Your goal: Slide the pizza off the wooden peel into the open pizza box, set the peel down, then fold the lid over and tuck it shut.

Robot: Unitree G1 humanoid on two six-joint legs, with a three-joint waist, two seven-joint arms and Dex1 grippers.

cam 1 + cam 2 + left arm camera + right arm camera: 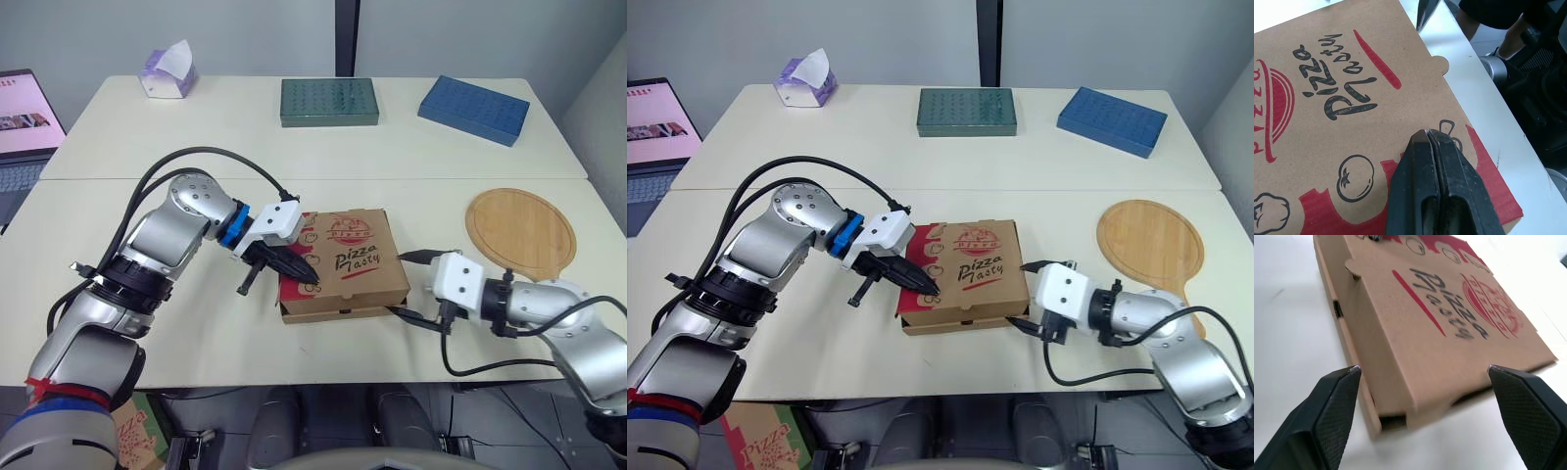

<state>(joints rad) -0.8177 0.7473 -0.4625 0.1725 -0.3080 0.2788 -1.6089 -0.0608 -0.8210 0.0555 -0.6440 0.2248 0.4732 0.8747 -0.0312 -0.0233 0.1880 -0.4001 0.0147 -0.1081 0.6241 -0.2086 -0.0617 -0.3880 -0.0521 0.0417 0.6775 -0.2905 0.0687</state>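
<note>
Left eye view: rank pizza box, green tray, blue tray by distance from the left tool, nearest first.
1. pizza box, directly under the left tool, near table edge.
2. green tray, table's far side, middle.
3. blue tray, far side, robot's right.

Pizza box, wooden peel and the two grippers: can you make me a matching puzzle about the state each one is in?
1. pizza box
2. wooden peel
3. left gripper
4. right gripper

A. open, facing the pizza box
B. shut, over the top of the pizza box
C. closed
D. lying bare on the table

Pairs: 1-C, 2-D, 3-B, 4-A
</note>
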